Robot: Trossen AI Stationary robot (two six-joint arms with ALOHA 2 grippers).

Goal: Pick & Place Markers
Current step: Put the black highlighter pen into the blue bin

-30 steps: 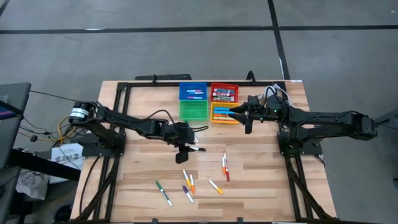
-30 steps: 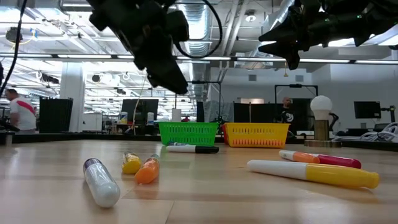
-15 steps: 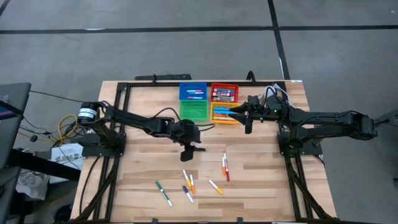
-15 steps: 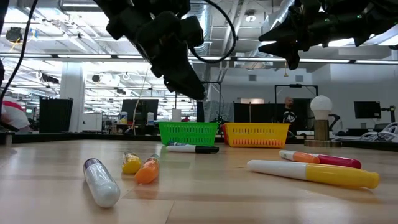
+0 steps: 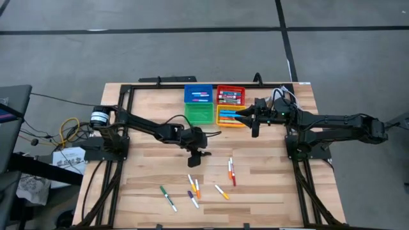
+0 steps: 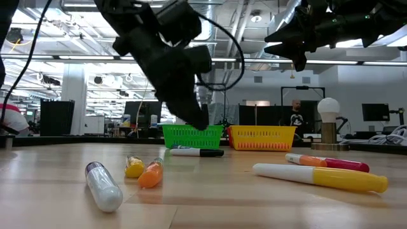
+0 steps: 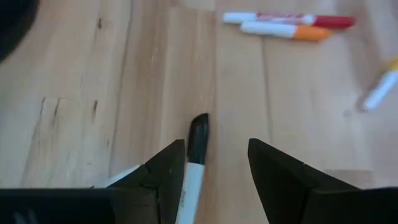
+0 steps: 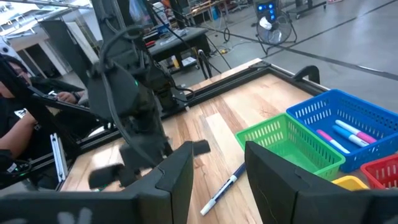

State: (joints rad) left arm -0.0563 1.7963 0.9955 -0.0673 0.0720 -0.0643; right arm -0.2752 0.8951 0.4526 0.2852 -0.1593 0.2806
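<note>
Mid-table: left end effector (image 7: 214, 171) open astride black-capped marker (image 7: 194, 158); barrel print unreadable.

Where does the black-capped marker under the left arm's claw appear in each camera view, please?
High view: not visible, hidden under the left claw.
Low view: black-capped marker lying before the green bin.
Left wrist view: between the open fingers, marker.
Right wrist view: marker on the wood beside the green bin.
Shared landmark: the green bin.

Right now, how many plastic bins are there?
4, at the far edge: blue bin, red bin beside it, green bin and yellow bin in front. None seems hidden.
</note>
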